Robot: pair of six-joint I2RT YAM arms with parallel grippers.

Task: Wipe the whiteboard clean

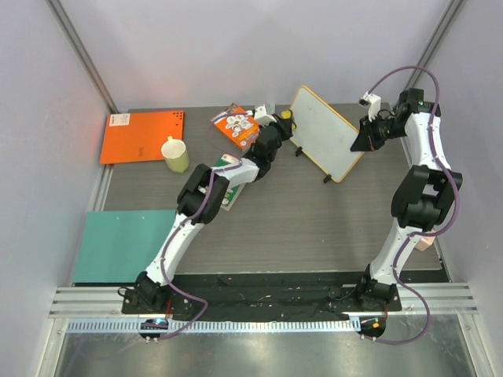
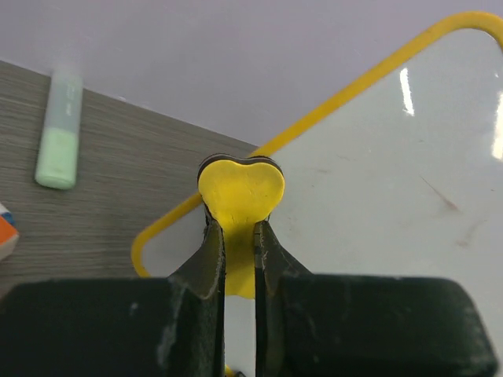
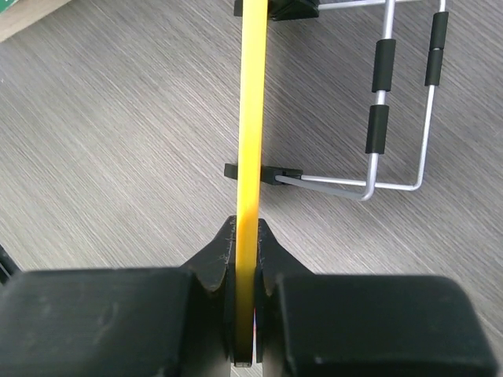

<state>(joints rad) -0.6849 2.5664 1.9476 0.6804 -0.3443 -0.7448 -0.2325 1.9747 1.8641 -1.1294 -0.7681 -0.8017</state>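
Yellow-framed white whiteboard (image 1: 324,132) stands far, right of centre, on the grey tabletop (image 1: 314,228). Right fingers (image 3: 214,263) pinch its frame edge; left fingers (image 2: 211,263) clamp a yellow heart-shaped eraser (image 2: 240,188) at its left corner.

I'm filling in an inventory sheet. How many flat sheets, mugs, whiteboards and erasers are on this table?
Sheets: 2, the orange sheet and the teal sheet
Mugs: 1, the pale mug
Boards: 1, the whiteboard
Erasers: 1, the yellow eraser in the left gripper
Total: 5
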